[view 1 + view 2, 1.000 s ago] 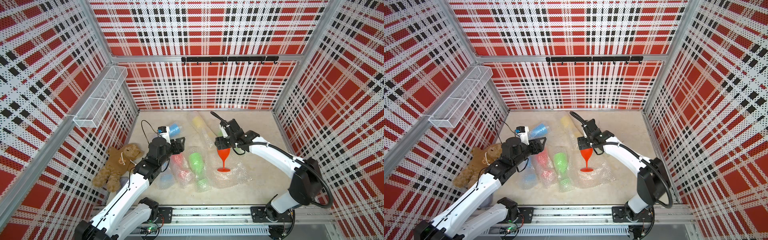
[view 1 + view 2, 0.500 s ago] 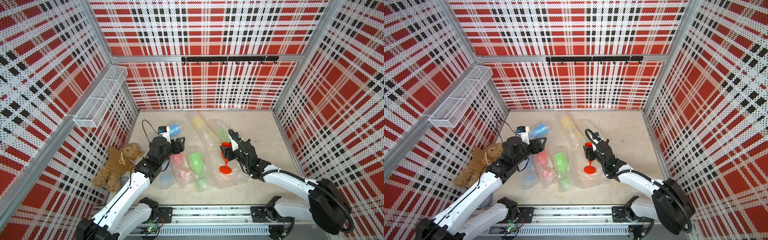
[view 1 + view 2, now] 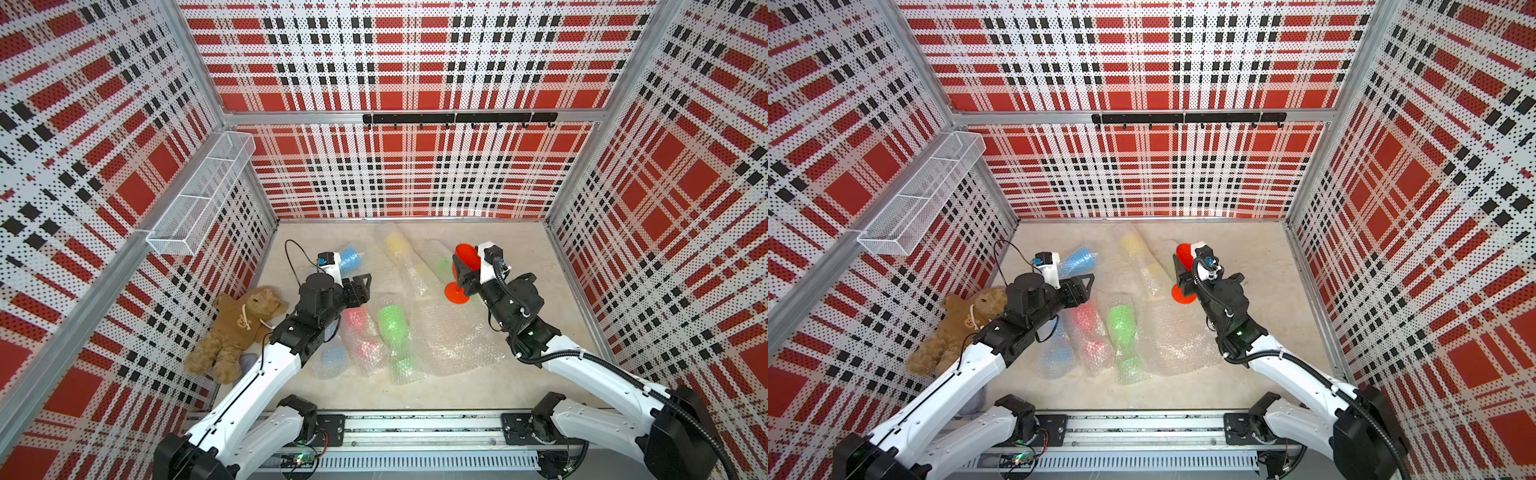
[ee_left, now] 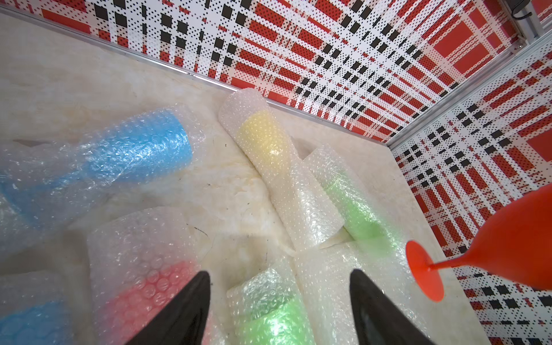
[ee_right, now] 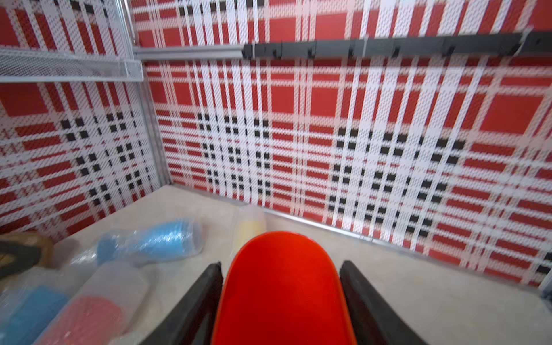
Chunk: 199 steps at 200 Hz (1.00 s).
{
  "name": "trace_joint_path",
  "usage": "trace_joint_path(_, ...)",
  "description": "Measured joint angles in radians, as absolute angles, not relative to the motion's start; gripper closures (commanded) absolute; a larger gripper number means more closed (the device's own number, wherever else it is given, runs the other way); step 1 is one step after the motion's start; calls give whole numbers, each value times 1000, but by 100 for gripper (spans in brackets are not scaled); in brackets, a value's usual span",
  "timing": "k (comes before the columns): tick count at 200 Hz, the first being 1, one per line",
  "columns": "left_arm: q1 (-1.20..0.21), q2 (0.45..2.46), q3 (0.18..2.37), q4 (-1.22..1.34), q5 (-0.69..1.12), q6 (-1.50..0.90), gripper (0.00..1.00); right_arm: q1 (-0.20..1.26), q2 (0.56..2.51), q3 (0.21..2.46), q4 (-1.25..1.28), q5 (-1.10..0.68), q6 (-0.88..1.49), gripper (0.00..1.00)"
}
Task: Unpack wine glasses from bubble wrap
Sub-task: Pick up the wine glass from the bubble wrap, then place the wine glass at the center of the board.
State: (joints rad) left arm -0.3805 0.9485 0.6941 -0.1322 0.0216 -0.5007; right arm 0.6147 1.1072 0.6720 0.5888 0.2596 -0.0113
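Seven opaque plastic stemmed goblets are counted. Two are red: a bare red goblet [image 3: 465, 254] and a wrapped red goblet [image 3: 356, 322]. Two are green: a near green goblet [image 3: 390, 322] and a far green goblet [image 3: 443, 265]. Two are blue: a far blue goblet [image 3: 351, 257] and a near blue goblet [image 3: 332, 357]. One yellow goblet [image 3: 395, 242] is seen. Six are rolled in clear bubble wrap [image 3: 411, 276] (only one red is bare), and one loose bubble-wrap sheet [image 3: 453, 336] is counted. One brown plush teddy bear [image 3: 237, 324] and one white wire-mesh basket [image 3: 199, 195] are found.
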Motion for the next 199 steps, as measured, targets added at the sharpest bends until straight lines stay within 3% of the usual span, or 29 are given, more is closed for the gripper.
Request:
trace_joint_path(57,-357,958,692,-110,41,-501,24,361,1452,841,805,333,-67,43)
trace_joint_path(123,-337,969,679,-88,60,-509,24,252,1832,970,939,286,-47,44)
trace_joint_path(199,-337,968,675,-60,72,-510,24,195,2014,1062,1069,171,23,41)
